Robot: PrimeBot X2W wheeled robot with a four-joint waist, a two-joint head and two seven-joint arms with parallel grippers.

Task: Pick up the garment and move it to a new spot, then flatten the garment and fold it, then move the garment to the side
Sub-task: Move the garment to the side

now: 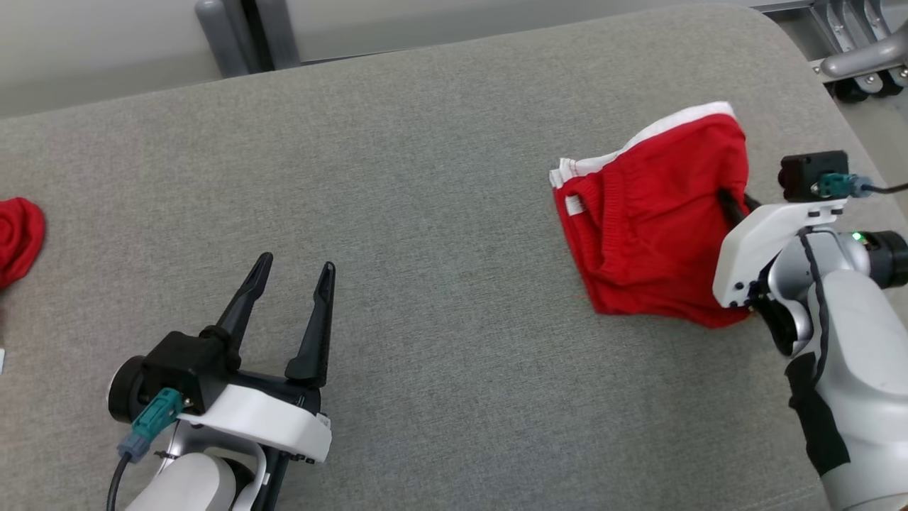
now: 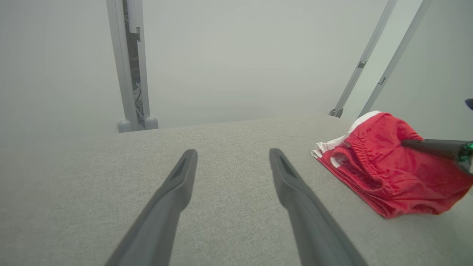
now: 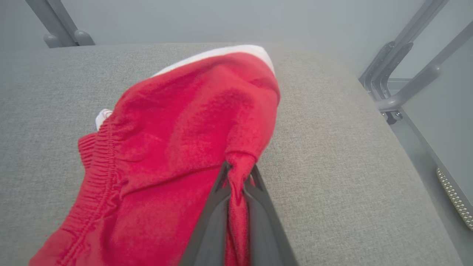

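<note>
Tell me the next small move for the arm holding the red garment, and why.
Probably move the right gripper a little further to the side: it is shut on a pinch of the red garment, which lies folded on the grey surface.

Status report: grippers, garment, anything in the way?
Right gripper shut on red garment. Left gripper open, holding nothing. Another red cloth at far left, apart.
</note>
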